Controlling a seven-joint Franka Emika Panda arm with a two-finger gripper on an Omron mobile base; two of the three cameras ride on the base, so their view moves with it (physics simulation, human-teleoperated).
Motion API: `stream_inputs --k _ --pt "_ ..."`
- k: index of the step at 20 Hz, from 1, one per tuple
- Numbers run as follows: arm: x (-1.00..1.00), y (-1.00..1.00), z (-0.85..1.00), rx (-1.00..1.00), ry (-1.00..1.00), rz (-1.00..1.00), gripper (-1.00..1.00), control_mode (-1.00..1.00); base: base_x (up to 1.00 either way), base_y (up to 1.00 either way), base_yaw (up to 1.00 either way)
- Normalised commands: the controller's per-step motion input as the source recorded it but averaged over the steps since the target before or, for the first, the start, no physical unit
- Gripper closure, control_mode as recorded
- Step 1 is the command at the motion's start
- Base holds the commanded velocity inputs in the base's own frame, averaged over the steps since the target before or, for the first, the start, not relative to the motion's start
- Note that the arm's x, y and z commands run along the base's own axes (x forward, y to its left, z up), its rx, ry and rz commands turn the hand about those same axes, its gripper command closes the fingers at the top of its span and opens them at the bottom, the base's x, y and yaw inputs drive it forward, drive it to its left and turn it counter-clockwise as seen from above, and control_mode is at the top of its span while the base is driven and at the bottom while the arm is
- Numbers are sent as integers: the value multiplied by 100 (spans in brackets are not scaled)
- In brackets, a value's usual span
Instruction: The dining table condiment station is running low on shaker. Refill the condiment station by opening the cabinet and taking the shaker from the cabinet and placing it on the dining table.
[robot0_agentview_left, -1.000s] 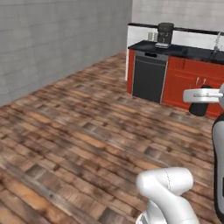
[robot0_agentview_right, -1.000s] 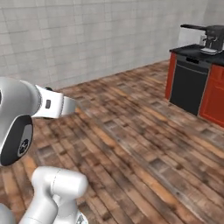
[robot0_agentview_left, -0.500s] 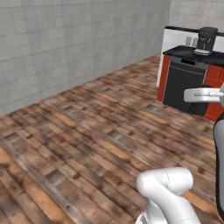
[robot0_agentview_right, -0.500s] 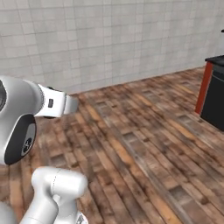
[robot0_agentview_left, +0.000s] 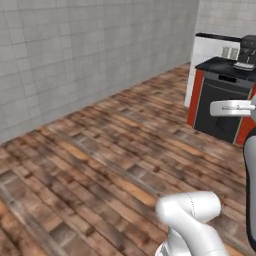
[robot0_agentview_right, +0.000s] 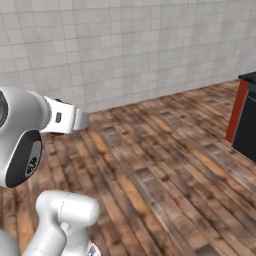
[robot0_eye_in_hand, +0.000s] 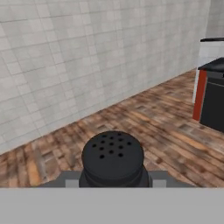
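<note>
Holding the shaker (robot0_eye_in_hand: 113, 157) in my gripper (robot0_eye_in_hand: 113, 181), I have its black perforated cap facing my hand camera and the jaws partly closed around its body below that cap. It looks small, rigid and light, likely smooth-sided, so I judge a grip low on the body safest. What it contains I cannot tell, and the dining table is nowhere ahead, just floor (robot0_agentview_left: 100, 165), wall and the red kitchen counter at the right.
</note>
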Motion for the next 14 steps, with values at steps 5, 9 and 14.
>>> stream_inputs --k 5,9,14 --pt "0 0 0 0 0 0 100 100 100 0 -12" --pt "0 0 0 0 0 0 100 100 100 0 -16" --pt "0 0 0 0 0 0 100 100 100 0 -18"
